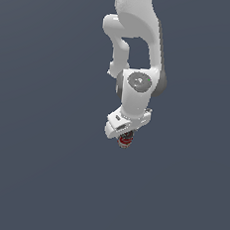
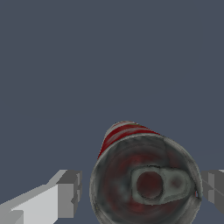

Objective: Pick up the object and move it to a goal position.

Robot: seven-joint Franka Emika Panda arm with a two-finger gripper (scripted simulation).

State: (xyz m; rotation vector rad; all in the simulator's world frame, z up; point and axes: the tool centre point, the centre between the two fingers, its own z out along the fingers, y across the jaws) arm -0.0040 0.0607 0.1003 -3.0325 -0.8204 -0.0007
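Note:
The object [image 2: 144, 179] is a small red and white can with a grey-white top, seen end-on in the wrist view. It stands between my two fingers. My gripper [image 2: 141, 192] straddles it: one grey fingertip [image 2: 70, 192] shows a narrow gap to the can's rim, and the other fingertip [image 2: 214, 188] sits right against the rim's far side. The jaws look open around the can. In the exterior view the can [image 1: 126, 139] peeks out just under my white hand [image 1: 127, 122], and the fingers are hidden there.
A plain dark blue-grey surface [image 1: 42, 169] fills the rest of both views. The white arm [image 1: 136, 39] rises toward the top of the exterior view. No goal marker shows.

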